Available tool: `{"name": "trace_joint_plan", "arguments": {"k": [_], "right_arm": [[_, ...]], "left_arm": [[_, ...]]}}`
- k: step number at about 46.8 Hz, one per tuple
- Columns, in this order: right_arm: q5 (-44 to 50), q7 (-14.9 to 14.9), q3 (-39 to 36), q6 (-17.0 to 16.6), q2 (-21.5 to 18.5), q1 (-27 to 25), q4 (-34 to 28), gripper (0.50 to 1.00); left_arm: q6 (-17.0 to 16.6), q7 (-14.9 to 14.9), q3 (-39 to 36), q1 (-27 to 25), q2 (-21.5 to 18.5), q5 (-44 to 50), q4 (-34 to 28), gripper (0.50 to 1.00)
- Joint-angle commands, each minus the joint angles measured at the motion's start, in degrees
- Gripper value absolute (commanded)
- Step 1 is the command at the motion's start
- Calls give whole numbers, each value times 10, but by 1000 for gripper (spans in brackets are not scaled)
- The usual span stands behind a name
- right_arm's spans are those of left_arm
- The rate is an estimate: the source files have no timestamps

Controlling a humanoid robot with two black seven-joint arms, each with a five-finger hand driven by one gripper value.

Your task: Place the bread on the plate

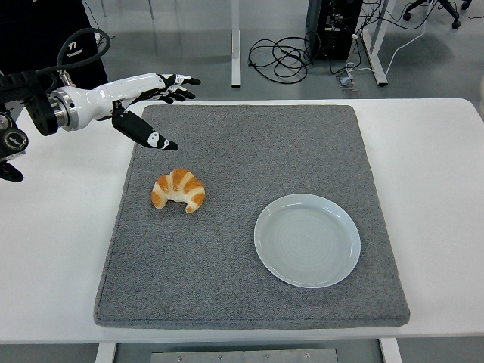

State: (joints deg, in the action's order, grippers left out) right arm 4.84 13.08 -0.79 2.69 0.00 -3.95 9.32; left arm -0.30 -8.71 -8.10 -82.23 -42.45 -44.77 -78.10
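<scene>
A golden croissant (178,190) lies on the left part of the grey mat (249,136). To its right, a pale blue plate (307,240) sits on the mat with nothing on it. My left hand (162,102) reaches in from the left edge, white with black fingertips, hovering above the mat's far left corner. Its fingers are spread and its thumb (147,134) points down toward the croissant, still a short way behind and left of it. It holds nothing. My right arm is out of view.
The mat lies on a white table (431,166). Behind the table, cables (280,57) and desk legs stand on the floor. A dark-clothed person (45,34) shows at the top left.
</scene>
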Motion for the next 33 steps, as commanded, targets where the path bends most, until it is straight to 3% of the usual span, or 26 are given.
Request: {"name": "trace_joint_plan", "arguments": {"k": [1,11,20,33], "right_arm": [[0,0,0,-1,0,0,0,1000],[0,0,0,-1,0,1,0,1000],[0,0,0,0,0,1,0,1000],[0,0,-1,0,0,1,-1,1000]], "left_arm": [[-2,0,1,11,-1,-35,1,895],[-34,-3,1,67,2,-87,1,895],[-94,-6,7,131,19,-132,1,895],[-142,-10,10,160,45,-132,13,895]]}}
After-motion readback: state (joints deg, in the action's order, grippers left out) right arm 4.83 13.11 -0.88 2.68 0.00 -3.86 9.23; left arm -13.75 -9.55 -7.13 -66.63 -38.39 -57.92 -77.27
